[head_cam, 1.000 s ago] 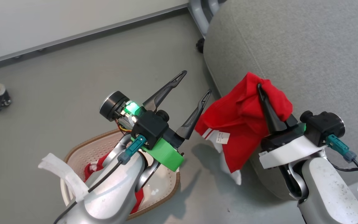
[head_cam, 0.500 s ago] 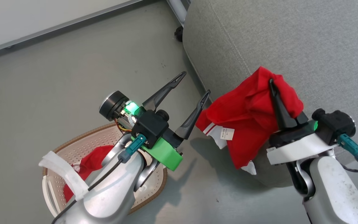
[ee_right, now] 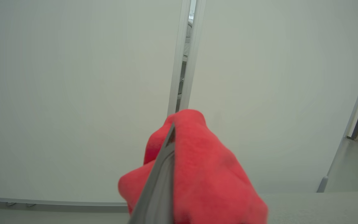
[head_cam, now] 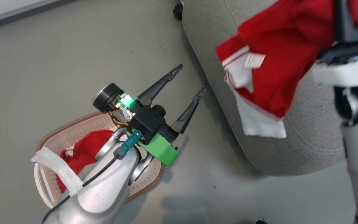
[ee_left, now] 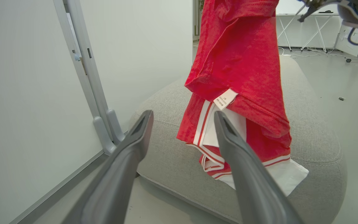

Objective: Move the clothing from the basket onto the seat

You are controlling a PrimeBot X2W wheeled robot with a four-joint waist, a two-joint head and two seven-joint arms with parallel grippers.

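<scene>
The right tool (ee_right: pixel 172 133) grips one red garment (head_cam: pixel 278 46), dangling below it over the seat (head_cam: pixel 306 146), not yet released. The left tool (head_cam: pixel 192 76) is open and empty; beneath it the basket (head_cam: pixel 73 124) holds the second garment (head_cam: pixel 79 149)

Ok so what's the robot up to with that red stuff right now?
The right gripper is shut on a red garment with white trim, holding it up so it hangs over the grey seat, not yet released. The left gripper is open and empty above the basket on the floor, where a second red garment lies.
</scene>
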